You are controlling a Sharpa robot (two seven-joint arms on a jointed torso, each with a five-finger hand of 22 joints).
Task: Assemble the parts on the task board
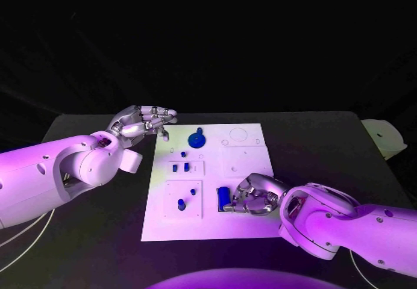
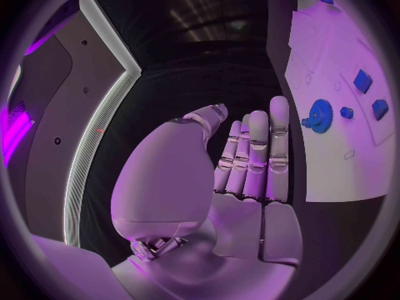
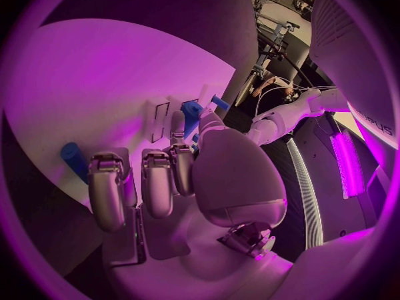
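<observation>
The white task board (image 1: 247, 165) lies in the middle of the table. A round blue toothed part (image 1: 197, 140) sits near its far edge, and several small blue pieces (image 1: 185, 167) stand in its left-hand recesses. A blue cylinder (image 1: 223, 195) lies on the near part of the board. My right hand (image 1: 253, 197) hovers over the board just right of the cylinder, its fingers (image 3: 107, 192) curled in and holding nothing; the cylinder (image 3: 73, 160) lies beside the outermost finger. My left hand (image 1: 143, 123) hovers off the board's far left corner, its fingers (image 2: 254, 155) straight and empty, the toothed part (image 2: 320, 115) to their right.
The black table (image 1: 96, 241) runs out on both sides of the board. A pale object (image 1: 384, 137) sits at the table's far right edge. The board's right half (image 1: 245, 139) carries shallow outlines with no parts in them.
</observation>
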